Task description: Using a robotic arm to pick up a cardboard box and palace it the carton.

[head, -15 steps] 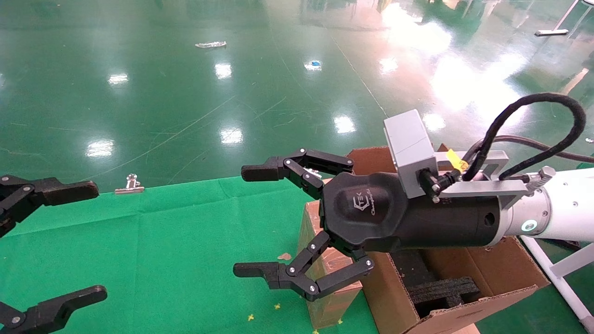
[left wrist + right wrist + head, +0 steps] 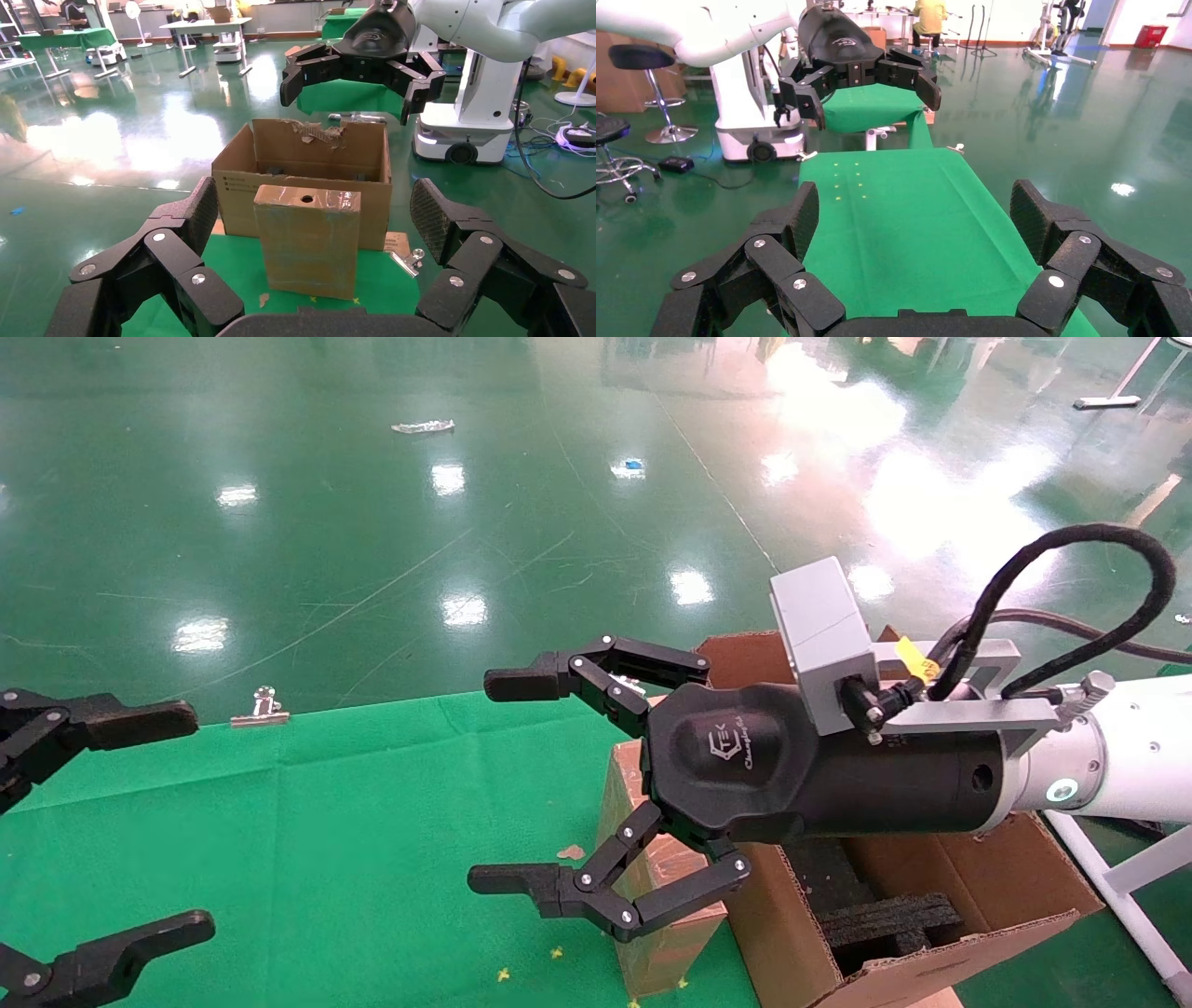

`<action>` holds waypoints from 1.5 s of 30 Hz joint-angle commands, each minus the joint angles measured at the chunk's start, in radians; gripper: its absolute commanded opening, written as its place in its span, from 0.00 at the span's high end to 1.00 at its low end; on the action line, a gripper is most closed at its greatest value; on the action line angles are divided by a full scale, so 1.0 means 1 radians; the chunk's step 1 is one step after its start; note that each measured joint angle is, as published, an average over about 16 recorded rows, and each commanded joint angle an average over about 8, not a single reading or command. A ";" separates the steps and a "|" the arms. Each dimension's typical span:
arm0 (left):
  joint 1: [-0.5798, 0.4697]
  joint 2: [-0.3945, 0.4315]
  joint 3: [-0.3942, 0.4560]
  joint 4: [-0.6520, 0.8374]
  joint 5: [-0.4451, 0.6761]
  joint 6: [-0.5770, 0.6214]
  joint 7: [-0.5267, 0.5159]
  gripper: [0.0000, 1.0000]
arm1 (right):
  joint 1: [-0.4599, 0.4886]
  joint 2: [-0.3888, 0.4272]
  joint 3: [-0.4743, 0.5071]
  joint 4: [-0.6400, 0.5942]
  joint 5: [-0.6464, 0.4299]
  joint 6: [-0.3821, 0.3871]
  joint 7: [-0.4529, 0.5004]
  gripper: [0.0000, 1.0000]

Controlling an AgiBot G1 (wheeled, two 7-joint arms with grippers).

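The small brown cardboard box (image 2: 663, 907) stands upright on the green cloth, right against the left wall of the large tan carton (image 2: 1001, 873). My right gripper (image 2: 507, 782), on its white arm, hangs open and empty above and in front of the box and hides most of it. The left wrist view shows the box (image 2: 308, 242) whole, with a round hole in its top face, and the carton (image 2: 235, 193) behind it with a torn back flap. My left gripper (image 2: 154, 826) is open and empty at the table's left, facing the box from a distance.
Black foam inserts (image 2: 885, 919) lie inside the carton. A metal binder clip (image 2: 261, 708) sits at the cloth's far edge. The green cloth (image 2: 326, 840) stretches between the two grippers. Glossy green floor lies beyond the table.
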 commanded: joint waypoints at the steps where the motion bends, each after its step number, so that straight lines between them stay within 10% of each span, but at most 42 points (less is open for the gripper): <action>1: 0.000 0.000 0.000 0.000 0.000 0.000 0.000 0.00 | 0.000 0.000 0.001 -0.002 0.001 0.000 -0.001 0.00; 11: 0.000 0.000 0.001 0.001 0.000 0.000 0.001 0.00 | 0.062 -0.016 -0.083 0.054 -0.142 -0.017 0.055 0.00; 29: -0.001 -0.001 0.002 0.001 -0.001 0.000 0.001 0.00 | 0.538 -0.179 -0.599 0.067 -0.720 -0.083 0.332 0.00; 45: -0.001 -0.001 0.003 0.001 -0.002 -0.001 0.002 0.00 | 0.998 -0.210 -1.052 0.072 -0.776 -0.088 0.417 0.00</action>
